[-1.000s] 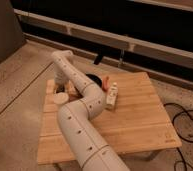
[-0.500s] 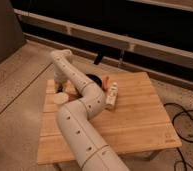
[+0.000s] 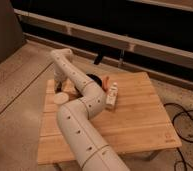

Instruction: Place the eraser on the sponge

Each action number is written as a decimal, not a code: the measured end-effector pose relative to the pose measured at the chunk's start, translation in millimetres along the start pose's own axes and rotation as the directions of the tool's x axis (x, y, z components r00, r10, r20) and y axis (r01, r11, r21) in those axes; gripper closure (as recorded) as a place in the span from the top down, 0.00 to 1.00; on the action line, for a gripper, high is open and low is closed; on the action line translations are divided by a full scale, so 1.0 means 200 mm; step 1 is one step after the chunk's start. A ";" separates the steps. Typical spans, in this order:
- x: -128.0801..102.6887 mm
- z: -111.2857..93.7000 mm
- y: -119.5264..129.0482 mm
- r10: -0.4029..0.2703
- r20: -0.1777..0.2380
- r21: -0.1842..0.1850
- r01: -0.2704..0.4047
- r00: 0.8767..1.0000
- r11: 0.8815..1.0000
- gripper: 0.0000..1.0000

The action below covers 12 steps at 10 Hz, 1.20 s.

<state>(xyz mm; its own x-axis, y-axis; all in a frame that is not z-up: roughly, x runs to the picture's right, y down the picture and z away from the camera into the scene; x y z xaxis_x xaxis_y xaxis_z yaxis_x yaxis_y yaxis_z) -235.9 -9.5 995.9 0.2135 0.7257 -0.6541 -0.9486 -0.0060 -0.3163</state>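
Gripper (image 3: 57, 85) down low at the back left corner of the worktop (image 3: 140, 125), at the very end of the white arm (image 3: 85, 107). Shut, but cannot tell if holding anything. Just in front of the gripper, close to the left edge of the wood, a pale round sponge (image 3: 60, 98), right by the side of the arm. Cannot tell if touching. Arm fat and white, dotted with little round holes, stretched from the bottom edge across the wood to a bend high over the back left corner, then pointing down to the gripper. On the right side of the arm, near the back middle of the worktop, a dark lump, partly hidden behind the arm. Cannot tell its shape for sure. Just right of the dark lump, a small orange thing (image 3: 106, 81). In front of that, a white bottle, flat on the wood, close beside the arm. Past the right edge, dark cables (image 3: 186, 120) on the speckled floor (image 3: 20, 75). Behind the worktop, a long pale rail (image 3: 140, 45) and a dark wall.
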 end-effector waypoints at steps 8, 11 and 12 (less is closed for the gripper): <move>-0.26 -0.74 -0.08 -0.085 0.252 0.146 0.049 0.964 0.988 0.00; -0.26 -1.00 -0.16 -0.099 0.301 0.197 0.039 0.948 0.980 0.00; -0.24 -1.03 -0.18 -0.098 0.300 0.198 0.038 0.949 0.979 0.00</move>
<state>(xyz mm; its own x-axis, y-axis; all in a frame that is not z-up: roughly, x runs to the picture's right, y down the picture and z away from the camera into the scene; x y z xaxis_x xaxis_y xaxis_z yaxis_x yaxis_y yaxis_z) -163.5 -186.9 897.0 0.2255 0.8958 -0.3831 -0.9672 0.1585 -0.1987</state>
